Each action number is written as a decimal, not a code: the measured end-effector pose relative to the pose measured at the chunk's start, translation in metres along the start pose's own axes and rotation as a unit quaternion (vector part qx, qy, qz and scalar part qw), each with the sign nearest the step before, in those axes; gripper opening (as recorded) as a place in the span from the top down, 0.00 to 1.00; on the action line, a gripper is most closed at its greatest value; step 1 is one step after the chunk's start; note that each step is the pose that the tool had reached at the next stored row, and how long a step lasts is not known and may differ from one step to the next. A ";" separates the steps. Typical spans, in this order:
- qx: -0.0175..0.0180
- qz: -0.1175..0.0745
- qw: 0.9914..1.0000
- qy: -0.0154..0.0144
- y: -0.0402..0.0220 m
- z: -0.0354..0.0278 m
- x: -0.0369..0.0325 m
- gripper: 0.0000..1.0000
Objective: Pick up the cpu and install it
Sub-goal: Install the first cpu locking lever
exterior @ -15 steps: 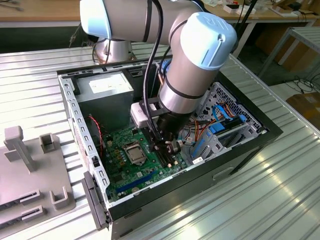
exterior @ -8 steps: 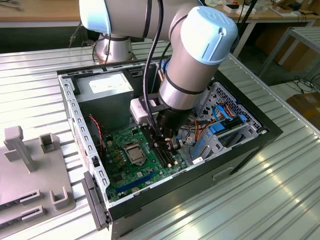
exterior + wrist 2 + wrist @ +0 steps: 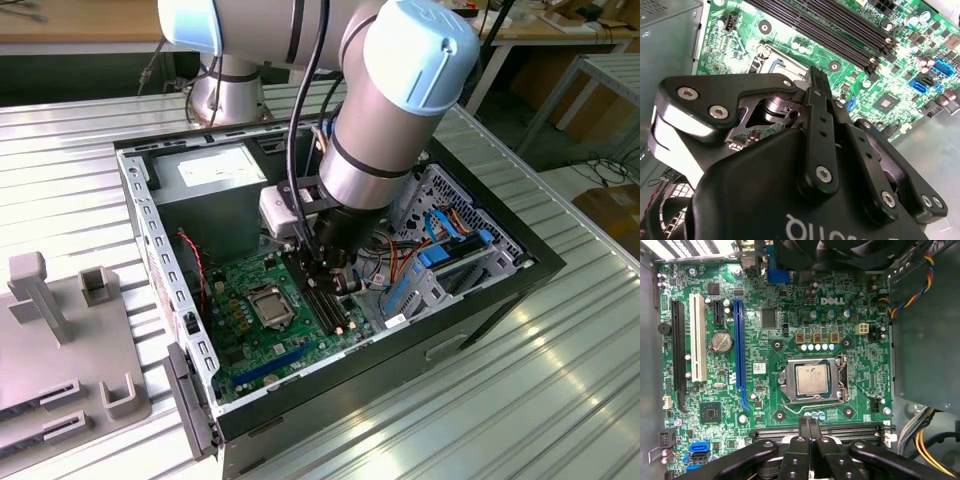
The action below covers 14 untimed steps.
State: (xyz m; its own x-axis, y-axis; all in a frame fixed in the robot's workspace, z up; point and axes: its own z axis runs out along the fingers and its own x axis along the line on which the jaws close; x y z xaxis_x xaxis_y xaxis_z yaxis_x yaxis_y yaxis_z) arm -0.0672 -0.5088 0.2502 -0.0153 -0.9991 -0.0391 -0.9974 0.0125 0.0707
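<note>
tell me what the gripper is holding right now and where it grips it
Nothing. The gripper has its fingers pressed together with nothing between them, above the memory slots. The cpu lies in its socket on the motherboard, apart from the fingertips.

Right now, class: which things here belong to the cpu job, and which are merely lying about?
Belongs to the job:
cpu, lying in its socket
tool, above the memory slots

Lying about:
grey fixtures beside the case
blue slot
coin battery
</note>
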 end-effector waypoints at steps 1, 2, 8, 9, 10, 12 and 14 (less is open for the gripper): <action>0.000 0.000 1.000 0.000 0.0001 0.0000 0.0000 0.89; 0.000 0.000 1.000 0.000 0.0001 0.0005 0.0000 0.89; -0.001 0.000 1.000 0.000 -0.0044 0.0115 0.0162 0.89; -0.001 0.000 1.000 0.000 -0.0056 0.0133 0.0169 0.89; -0.001 0.000 1.000 0.000 -0.0066 0.0149 0.0173 0.89; -0.001 0.000 1.000 0.000 -0.0082 0.0186 0.0179 0.89; -0.001 0.000 1.000 0.000 -0.0094 0.0243 0.0185 0.89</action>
State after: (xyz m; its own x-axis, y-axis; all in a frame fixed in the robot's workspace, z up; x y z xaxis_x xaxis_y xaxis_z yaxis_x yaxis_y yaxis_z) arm -0.0598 -0.5265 0.2246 -0.0155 -0.9991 -0.0396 -0.9973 0.0126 0.0727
